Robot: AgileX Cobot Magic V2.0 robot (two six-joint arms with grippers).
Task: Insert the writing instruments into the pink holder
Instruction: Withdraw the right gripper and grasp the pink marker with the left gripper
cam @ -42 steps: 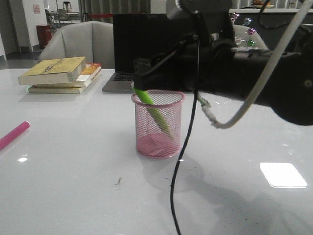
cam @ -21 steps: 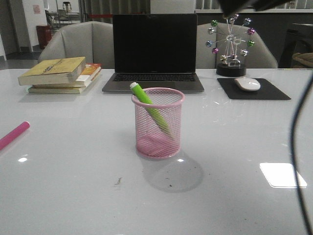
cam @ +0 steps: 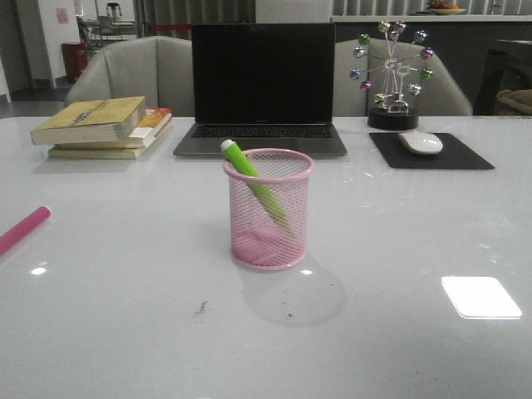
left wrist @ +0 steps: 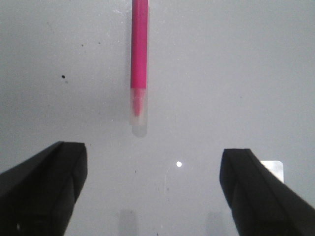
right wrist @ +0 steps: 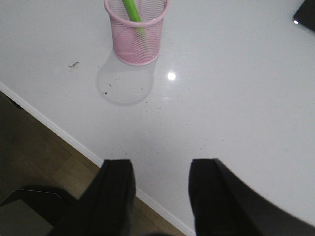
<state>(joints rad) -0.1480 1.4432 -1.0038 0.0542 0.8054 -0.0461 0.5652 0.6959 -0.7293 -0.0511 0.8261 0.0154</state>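
Gone from the front view is the dark cable that hung at the right edge half a second ago, and the arm that loomed over the cup a second ago; nothing else has shifted. On the white table (cam: 125,332) the pink holder (cam: 268,209) stands upright at centre, its mesh showing the lime green pen (cam: 249,179) leaning inside, white tip poking over the rim toward 10 o'clock. At 9 o'clock from the cup, well apart at the view's left edge, lies the magenta pen (cam: 23,229), flat. Behind, from 10 to 2 o'clock: stacked books (cam: 100,126), an open laptop (cam: 262,87), a ball-spoked ornament (cam: 392,75), a mouse (cam: 420,142) on its black pad (cam: 465,156).

The left gripper (left wrist: 152,191) hovers with its fingers wide apart, empty, the magenta pen's pale tip just beyond them. The right gripper (right wrist: 160,196) is likewise spread and empty, over the table's near edge, the cup well apart from it.
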